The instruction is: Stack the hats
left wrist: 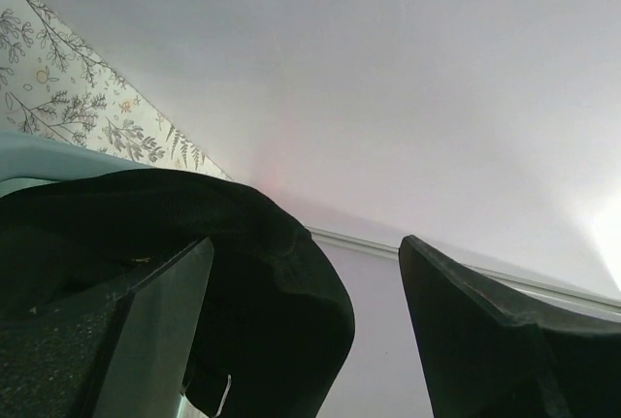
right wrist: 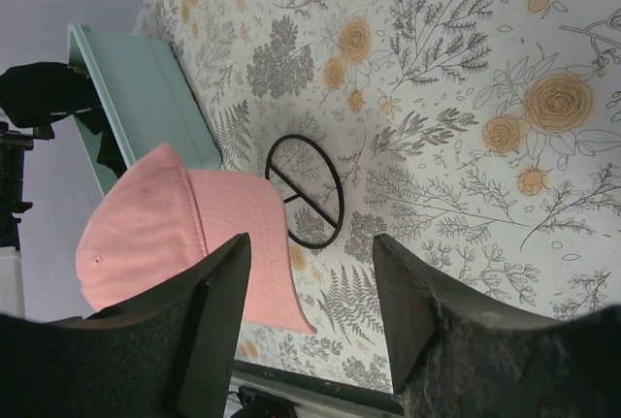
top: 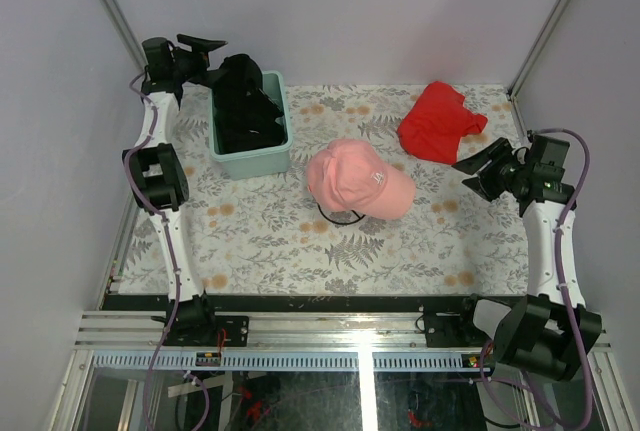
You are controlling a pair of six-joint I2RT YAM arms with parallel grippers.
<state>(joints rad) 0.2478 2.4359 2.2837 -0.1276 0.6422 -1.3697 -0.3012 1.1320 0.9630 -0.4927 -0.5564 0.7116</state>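
Where the patterned table carries the work, the mint-green tub stands at its far left and serves as the reference for all positions below.

1. The black caps are piled inside the tub and rise above its far rim. How many there are cannot be told.
2. The pink cap sits raised on a black wire stand just beside the tub's near right corner, crown up, with its brim pointing away from the tub.
3. The red cloth lies well to the right of the tub, near the far edge.
4. The left gripper is at the tub's far left corner. Its fingers are spread wide, and black fabric drapes over one finger.
5. The right gripper hangs far to the right of the tub, beyond the pink cap, fingers apart and holding nothing.
6. The stand's black wire ring lies right of the tub, partly under the pink cap's near edge.
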